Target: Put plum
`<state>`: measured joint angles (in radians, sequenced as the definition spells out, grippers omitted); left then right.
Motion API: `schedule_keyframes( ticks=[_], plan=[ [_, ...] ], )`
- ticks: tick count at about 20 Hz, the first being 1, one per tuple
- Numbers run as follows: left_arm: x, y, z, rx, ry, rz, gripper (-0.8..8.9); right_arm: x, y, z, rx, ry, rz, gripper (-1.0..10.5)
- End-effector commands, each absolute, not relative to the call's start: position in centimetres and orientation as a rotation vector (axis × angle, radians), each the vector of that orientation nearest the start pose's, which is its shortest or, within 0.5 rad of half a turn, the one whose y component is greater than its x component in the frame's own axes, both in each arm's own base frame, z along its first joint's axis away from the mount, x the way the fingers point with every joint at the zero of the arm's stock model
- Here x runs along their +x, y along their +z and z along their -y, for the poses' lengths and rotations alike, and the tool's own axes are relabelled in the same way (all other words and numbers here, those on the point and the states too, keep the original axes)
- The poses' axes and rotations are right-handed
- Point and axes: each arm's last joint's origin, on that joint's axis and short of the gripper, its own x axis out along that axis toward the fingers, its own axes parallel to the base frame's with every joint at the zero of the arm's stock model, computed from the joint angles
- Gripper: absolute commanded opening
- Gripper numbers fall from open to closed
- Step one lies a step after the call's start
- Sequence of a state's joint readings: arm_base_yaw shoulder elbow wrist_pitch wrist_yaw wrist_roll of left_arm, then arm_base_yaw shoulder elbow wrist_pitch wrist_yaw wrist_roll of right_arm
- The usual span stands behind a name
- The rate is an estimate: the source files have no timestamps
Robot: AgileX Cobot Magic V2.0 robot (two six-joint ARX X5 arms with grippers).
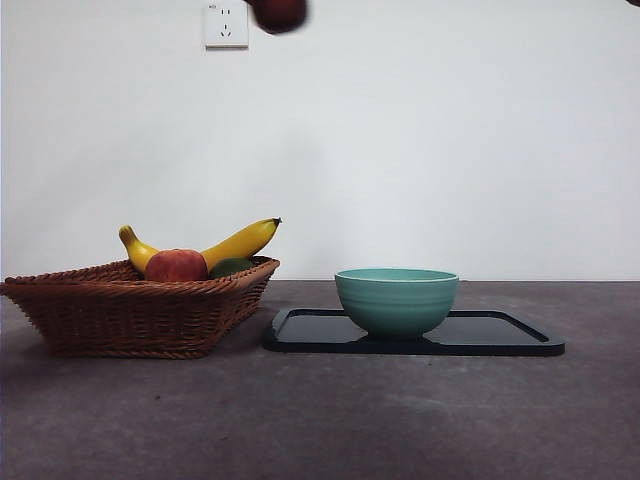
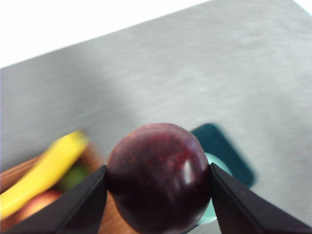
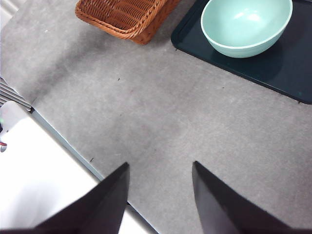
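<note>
Pick done: left gripper point(image 2: 158, 195) clamped on the plum point(image 2: 159, 183), held high above the gap between basket point(image 1: 140, 305) and bowl point(image 1: 396, 300), well clear of both. Bowl sits empty on the tray point(image 1: 500, 335). Left, likely: carry over bowl, lower, release. Right gripper point(image 3: 161, 170) idle beyond, jaws apart

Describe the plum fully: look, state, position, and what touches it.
The plum is round, glossy and dark maroon-purple, with fine reddish speckles and a small highlight on its smooth skin. It looks whole and unbruised. The left tool holds it, one black jaw pressed against each side. It hangs high above the table; in the front view only its underside shows at the top edge. Nothing else touches it.
</note>
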<state>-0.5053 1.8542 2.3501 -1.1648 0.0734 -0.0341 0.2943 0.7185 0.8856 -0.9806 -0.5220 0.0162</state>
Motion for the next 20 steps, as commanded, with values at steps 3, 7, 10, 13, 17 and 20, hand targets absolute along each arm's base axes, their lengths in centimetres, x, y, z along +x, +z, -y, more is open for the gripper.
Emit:
schedule_keyframes(
  ticks=[3,7,10,13,17,20],
  plan=[
    [29.0,48.3,13.7,0.141,-0.481,-0.717,2.34,10.8,31.3,-4.9,0.114,0.768,-0.825,2.1],
    [27.4,49.1,11.7,0.135,-0.446,-0.740,2.14,10.8,31.3,-4.9,0.111,0.769,-0.824,2.1],
    [26.7,49.1,11.0,0.137,-0.434,-0.776,2.15,10.8,31.3,-4.9,0.111,0.769,-0.824,2.1],
    [26.6,48.7,10.7,0.140,-0.424,-0.808,2.15,10.8,31.3,-4.9,0.111,0.769,-0.824,2.1],
    [26.5,47.1,10.5,0.147,-0.416,-0.873,2.14,10.8,31.3,-4.8,0.111,0.769,-0.823,2.1],
    [26.4,44.9,10.0,0.135,-0.400,-0.870,2.14,10.8,31.3,-4.8,0.110,0.770,-0.823,2.1]
  ],
)
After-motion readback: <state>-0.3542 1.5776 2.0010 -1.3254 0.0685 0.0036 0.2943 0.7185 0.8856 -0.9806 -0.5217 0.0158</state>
